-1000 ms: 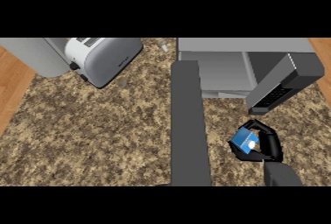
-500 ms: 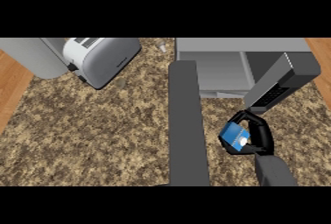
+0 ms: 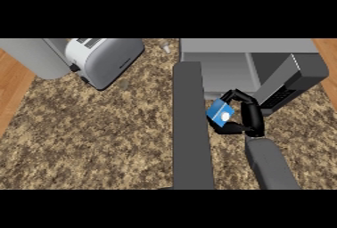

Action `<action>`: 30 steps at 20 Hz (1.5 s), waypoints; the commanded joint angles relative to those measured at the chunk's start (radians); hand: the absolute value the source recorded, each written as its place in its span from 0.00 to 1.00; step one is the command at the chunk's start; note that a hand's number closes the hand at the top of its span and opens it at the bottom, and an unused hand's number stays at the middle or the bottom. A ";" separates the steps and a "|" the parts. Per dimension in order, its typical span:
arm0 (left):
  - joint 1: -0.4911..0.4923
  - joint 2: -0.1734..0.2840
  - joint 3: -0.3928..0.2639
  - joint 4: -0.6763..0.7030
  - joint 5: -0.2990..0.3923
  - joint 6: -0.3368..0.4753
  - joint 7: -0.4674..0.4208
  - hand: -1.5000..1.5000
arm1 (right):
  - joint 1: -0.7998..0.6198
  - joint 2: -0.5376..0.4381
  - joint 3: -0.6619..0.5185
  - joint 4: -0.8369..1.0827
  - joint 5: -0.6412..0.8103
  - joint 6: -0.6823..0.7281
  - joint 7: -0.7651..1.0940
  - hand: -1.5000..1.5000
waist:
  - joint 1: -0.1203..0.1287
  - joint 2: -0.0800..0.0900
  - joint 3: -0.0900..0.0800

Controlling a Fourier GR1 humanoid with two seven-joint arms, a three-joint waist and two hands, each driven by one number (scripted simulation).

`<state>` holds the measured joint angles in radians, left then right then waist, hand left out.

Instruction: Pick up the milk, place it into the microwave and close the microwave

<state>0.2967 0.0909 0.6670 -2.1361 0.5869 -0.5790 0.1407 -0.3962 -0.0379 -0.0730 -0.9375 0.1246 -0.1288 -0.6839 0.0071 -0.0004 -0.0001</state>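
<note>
The right hand (image 3: 245, 116), black-fingered, is curled round the small blue milk carton (image 3: 219, 114), which sits at its nine o'clock side. Both hover just outside the open grey microwave (image 3: 227, 67), above the speckled brown granite surface (image 3: 99, 138).

Right hand closed around a carton; left hand out of sight.

Black right hand (image 3: 247, 116) sits at the end of a short grey forearm (image 3: 269, 164) entering from the lower edge, right of centre. Fingers curl over the top and the thumb hooks under the small blue milk carton (image 3: 219, 113), which is tilted and held on the hand's left side. Long grey open microwave door runs straight up the middle, just beside the carton; the left hand does not show.
</note>
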 commanded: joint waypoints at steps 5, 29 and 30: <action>-0.027 0.012 -0.013 -0.013 0.008 0.029 0.049 0.00 | -0.246 -0.003 0.012 0.191 0.141 -0.189 0.115 1.00 | 0.015 0.005 0.001; -0.097 -0.007 -0.076 0.077 -0.081 -0.039 -0.019 0.00 | -0.628 -0.190 -0.122 0.737 0.247 -0.582 0.022 1.00 | 0.102 0.052 0.004; -0.105 0.025 -0.039 0.120 -0.081 -0.052 -0.043 0.00 | -0.642 -0.200 -0.116 0.751 0.259 -0.597 0.033 1.00 | 0.100 0.049 0.003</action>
<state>0.2014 0.0983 0.6217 -2.0435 0.5141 -0.6201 0.1055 -1.0181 -0.2099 -0.1975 -0.2218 0.3537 -0.6584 -0.6417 0.0963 0.0425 0.0029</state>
